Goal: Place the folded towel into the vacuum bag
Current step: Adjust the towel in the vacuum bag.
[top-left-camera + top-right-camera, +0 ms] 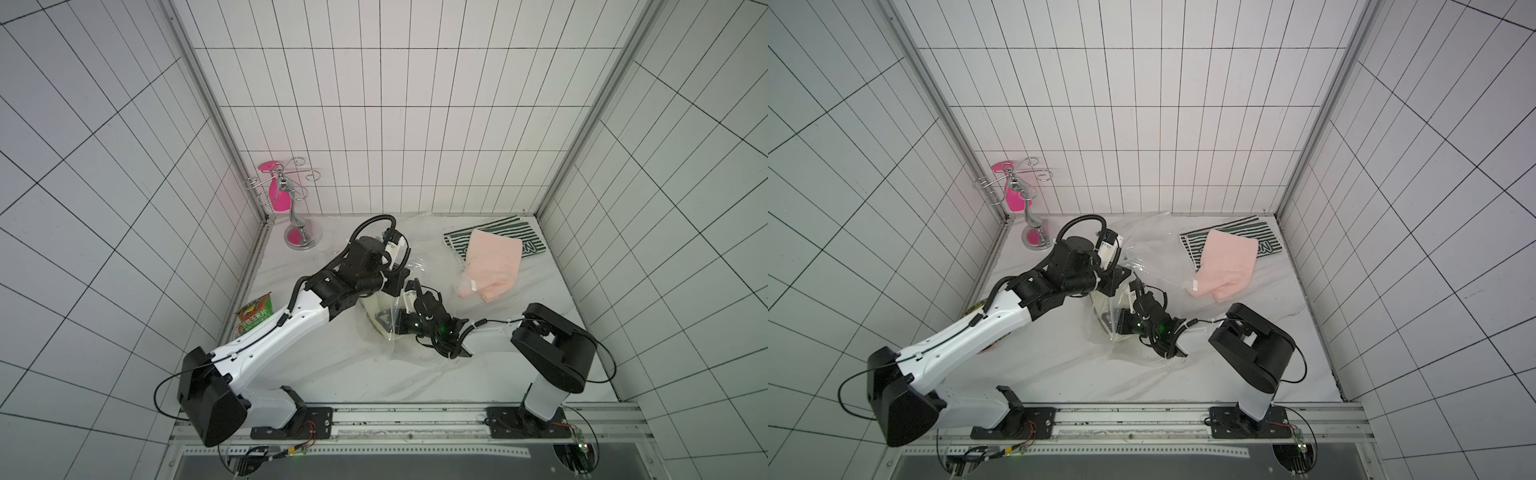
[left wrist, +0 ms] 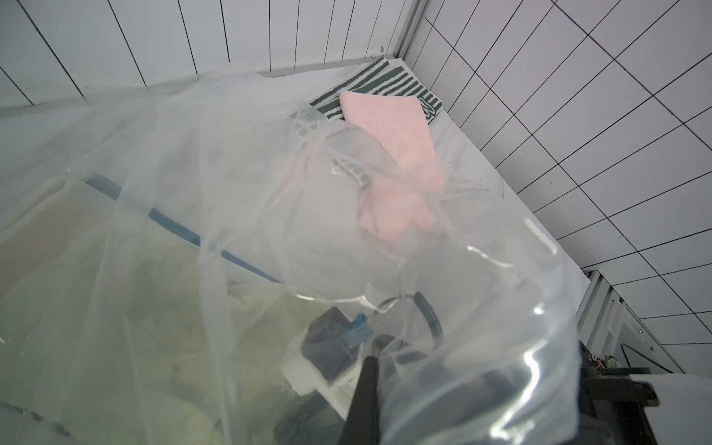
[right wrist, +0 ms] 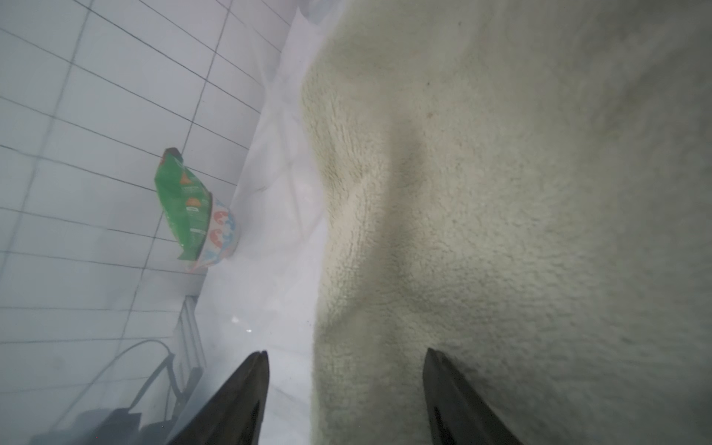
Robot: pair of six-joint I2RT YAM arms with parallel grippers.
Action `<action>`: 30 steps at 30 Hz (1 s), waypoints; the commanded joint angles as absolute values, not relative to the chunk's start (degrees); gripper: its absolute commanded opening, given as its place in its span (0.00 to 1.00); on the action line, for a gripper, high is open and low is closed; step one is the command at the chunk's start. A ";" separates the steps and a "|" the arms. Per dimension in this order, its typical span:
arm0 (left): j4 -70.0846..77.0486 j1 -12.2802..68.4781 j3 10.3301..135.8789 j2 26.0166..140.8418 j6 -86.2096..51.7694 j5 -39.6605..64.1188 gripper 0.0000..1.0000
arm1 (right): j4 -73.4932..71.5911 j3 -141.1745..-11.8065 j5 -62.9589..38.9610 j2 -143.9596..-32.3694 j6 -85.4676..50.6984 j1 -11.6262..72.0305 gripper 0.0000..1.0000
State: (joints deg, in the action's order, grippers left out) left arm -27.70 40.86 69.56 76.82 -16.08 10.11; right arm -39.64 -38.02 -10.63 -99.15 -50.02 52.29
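The vacuum bag point(image 1: 417, 264) point(image 1: 1144, 255) is clear crinkly plastic spread over the middle of the table. My left gripper point(image 1: 392, 289) point(image 2: 366, 385) is shut on a fold of this plastic and holds it raised; the sheet drapes across the left wrist view. A cream folded towel point(image 3: 501, 192) point(image 1: 374, 311) lies inside the bag, showing through the plastic point(image 2: 115, 308). My right gripper point(image 3: 345, 354) point(image 1: 384, 322) reaches into the bag with its jaws open. The towel's edge runs between its fingers point(image 3: 250, 385), and nothing is pinched.
A pink towel point(image 1: 492, 262) point(image 1: 1225, 266) lies on a green striped towel point(image 1: 503, 232) at the back right, its near end under the bag's edge. A metal stand point(image 1: 297, 232) is in the back left corner. A green snack packet point(image 1: 253, 318) point(image 3: 185, 204) leans in a bowl point(image 3: 223, 235) by the left wall.
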 commanded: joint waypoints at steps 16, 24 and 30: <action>-31.08 40.55 72.74 78.78 -15.04 9.91 0.04 | -11.77 -37.35 21.31 -74.96 -29.72 63.52 0.69; -31.49 43.41 70.64 78.60 -16.41 11.63 0.07 | -1.63 -32.25 18.14 -59.98 -48.72 60.04 0.62; -31.06 45.36 69.57 79.28 -17.89 12.13 0.08 | -12.58 -27.86 18.41 -66.28 -63.42 60.96 0.52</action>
